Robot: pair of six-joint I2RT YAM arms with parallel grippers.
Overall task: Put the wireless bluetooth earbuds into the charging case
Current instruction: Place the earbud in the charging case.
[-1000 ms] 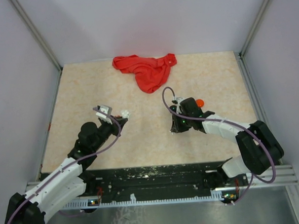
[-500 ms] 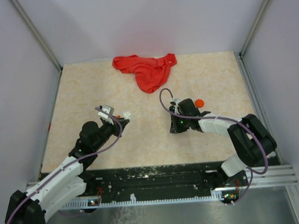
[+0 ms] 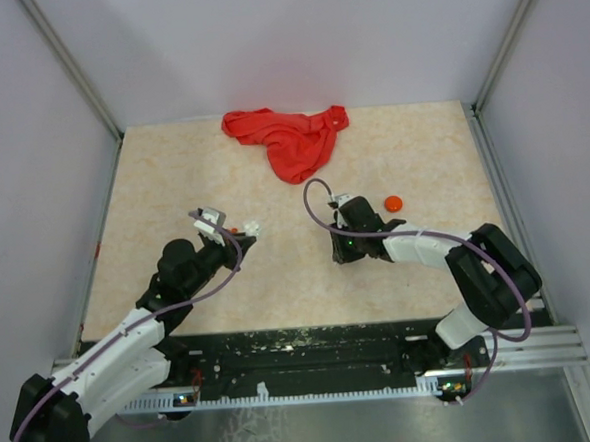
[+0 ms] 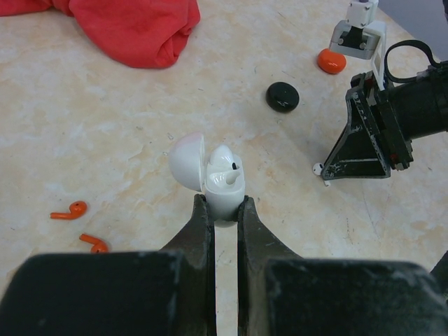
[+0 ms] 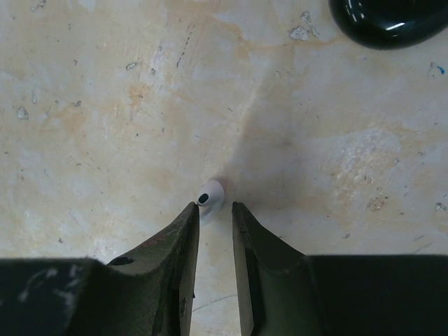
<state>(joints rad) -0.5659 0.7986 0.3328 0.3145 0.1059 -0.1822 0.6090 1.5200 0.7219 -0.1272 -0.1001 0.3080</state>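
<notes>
The left hand (image 4: pixel 224 204) is clamped on a small white round plastic charging case (image 4: pixel 222 190) with its lid open and one white earbud (image 4: pixel 225 179) seated inside. The right hand (image 5: pixel 214 207) is narrowly parted and holds nothing. A second tiny white plastic earbud (image 5: pixel 211 194) lies on the table (image 5: pixel 105 105) just off its fingertips.

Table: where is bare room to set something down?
Bare: the far right corner of the table, beside the red cloth; the far left, beside that cloth; the near middle. Crowded: the centre, around left gripper and right gripper: white case, orange earbuds, black case, orange case, white earbud.
</notes>
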